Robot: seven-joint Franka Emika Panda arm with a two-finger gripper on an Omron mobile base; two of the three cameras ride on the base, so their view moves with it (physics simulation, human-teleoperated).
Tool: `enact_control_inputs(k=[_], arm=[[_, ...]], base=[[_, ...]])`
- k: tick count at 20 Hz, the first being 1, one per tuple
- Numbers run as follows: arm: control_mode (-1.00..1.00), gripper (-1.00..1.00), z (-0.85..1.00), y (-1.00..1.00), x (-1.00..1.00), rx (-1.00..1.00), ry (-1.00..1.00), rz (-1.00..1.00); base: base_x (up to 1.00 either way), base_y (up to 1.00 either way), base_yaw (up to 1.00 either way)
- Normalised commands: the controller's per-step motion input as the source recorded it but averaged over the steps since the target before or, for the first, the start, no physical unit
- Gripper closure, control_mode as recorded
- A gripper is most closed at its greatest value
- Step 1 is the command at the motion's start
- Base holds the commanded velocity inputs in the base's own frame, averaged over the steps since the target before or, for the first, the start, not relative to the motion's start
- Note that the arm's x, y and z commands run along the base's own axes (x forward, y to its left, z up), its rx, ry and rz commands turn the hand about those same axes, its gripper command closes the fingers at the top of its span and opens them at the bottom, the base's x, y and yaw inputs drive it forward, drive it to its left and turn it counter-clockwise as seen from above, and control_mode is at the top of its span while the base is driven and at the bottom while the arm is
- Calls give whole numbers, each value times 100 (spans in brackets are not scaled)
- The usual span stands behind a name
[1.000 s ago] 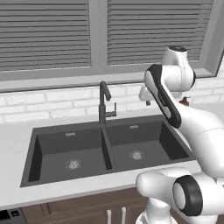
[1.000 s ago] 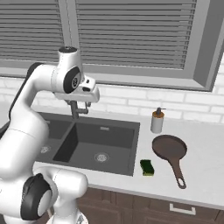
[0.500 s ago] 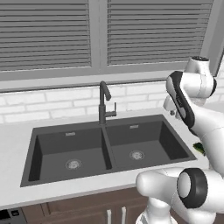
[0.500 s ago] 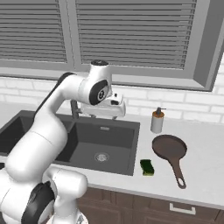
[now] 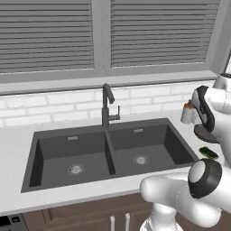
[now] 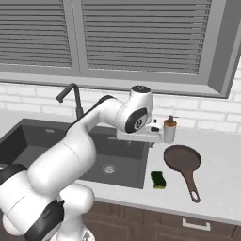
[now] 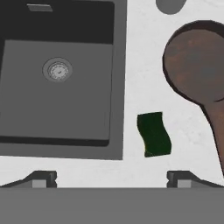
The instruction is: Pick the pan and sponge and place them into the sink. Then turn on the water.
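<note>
Gripper (image 7: 111,177): spread wide, empty, above counter | sponge (image 7: 153,134): light, squashy, just right of sink (image 7: 61,127); pinch its short sides | pan (image 7: 197,65): at your 2 o'clock from sponge, rigid, heavier; take its handle near the bowl

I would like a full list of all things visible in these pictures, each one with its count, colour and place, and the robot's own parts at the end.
sink: one, dark grey, two basins, set in the counter under the window.
drains: two, silver, one in each basin.
faucet: one, dark gooseneck, behind the divider of the basins; no water running.
pan: one, reddish-brown, on the counter right of the sink, handle toward the front edge.
sponge: one, green, on the counter between sink and pan.
soap bottle: one, white with pump, behind the pan.
counter: one, light speckled.
window blinds: grey, shut.
gripper: one, open, above the counter near the sponge.
</note>
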Motion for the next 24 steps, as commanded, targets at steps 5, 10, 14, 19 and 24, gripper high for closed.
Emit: enact_control_inputs(k=[5,10,14,19,24], arm=[[-100,-100,-23,-92,0,-7,-1,2],[-100,-100,-32,-98,0,-1,0,4],[-100,-100,-47,-72,0,0,0,2],[-100,-100,-23,-39,14,0,3,0],[-100,-100,-22,-12,36,0,9,0]], base=[[0,0,0],[0,0,0],[0,0,0],[0,0,0],[0,0,0]])
